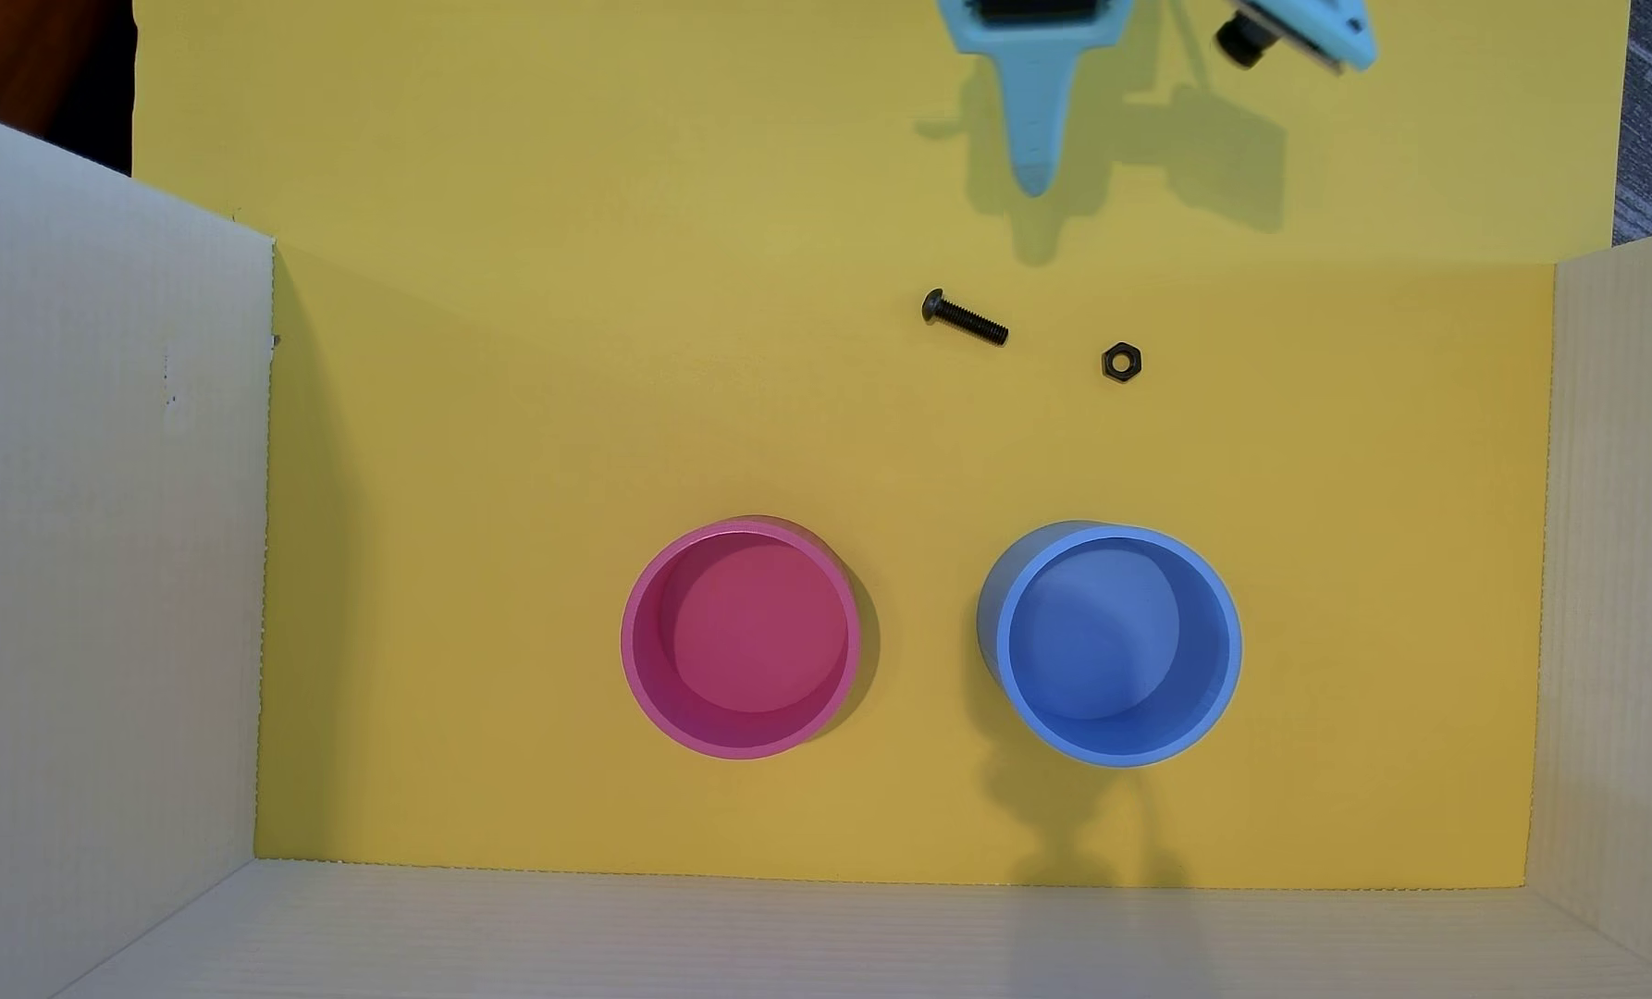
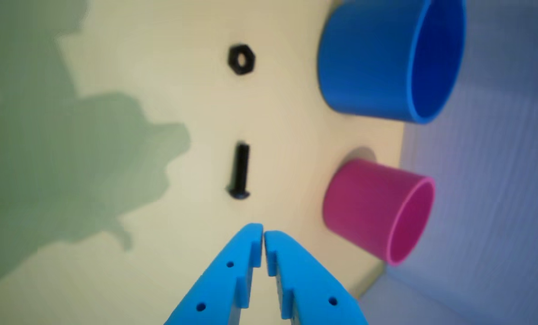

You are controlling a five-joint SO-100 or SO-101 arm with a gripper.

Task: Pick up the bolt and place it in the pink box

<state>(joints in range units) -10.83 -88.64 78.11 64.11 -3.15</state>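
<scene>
The bolt (image 1: 964,318), a small black screw, lies flat on the yellow floor, head to the left in the overhead view. In the wrist view the bolt (image 2: 240,170) lies just beyond my fingertips. The pink box (image 1: 741,639), a round pink open cup, stands upright and empty below the bolt; in the wrist view it (image 2: 372,208) is at the right. My light blue gripper (image 1: 1035,182) is at the top edge, above and right of the bolt. In the wrist view the gripper (image 2: 263,232) is shut and empty.
A black hex nut (image 1: 1122,361) lies right of the bolt; it shows in the wrist view (image 2: 241,58) too. A blue cup (image 1: 1115,644) stands right of the pink one. White cardboard walls (image 1: 101,538) enclose the yellow floor on the left, right and bottom.
</scene>
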